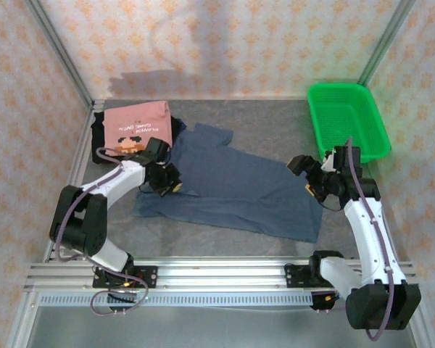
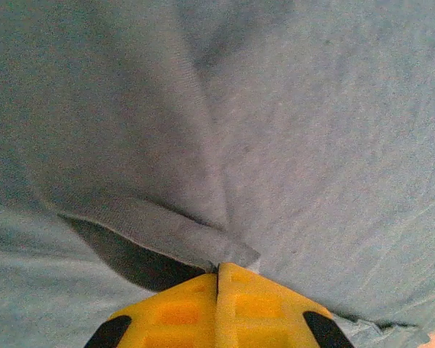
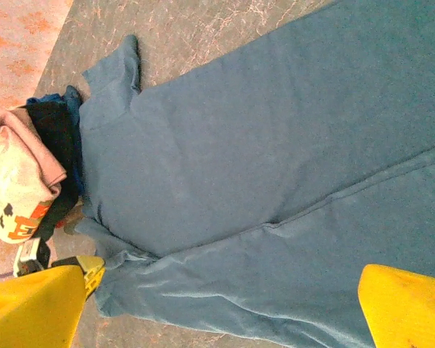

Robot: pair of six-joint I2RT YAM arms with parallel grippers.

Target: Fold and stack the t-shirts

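Blue t-shirt [image 1: 232,185] is pinched at its left end in my left gripper [image 1: 170,185]. Its two yellow fingers [image 2: 174,315] are pressed flat against each other on a small ridge of the cloth. In the left wrist view that ridge rises off the layer beneath and casts a dark shadow under it, with creases running away from the tips. My right gripper [image 1: 312,177] hangs at the opposite, right end of the same shirt with its jaws spread wide. Its yellow fingers [image 3: 36,308] stand at either side of the right wrist view, grasping nothing, with blue cloth between them. The tips do not touch the fabric. The shirt lies mostly flat across the middle of the grey table [image 1: 275,123], stretching from my left arm to my right. One sleeve points toward the far wall, and a long crease runs along the body. Just beyond its left end, in the far left corner of the table, a folded pink t-shirt [image 1: 138,123] with printed text and a pixel face sits on top of a black t-shirt [image 1: 100,134], whose edges show on both sides of it. A green basket [image 1: 315,116] stands in the far right corner, beyond my right arm and apart from the shirts.
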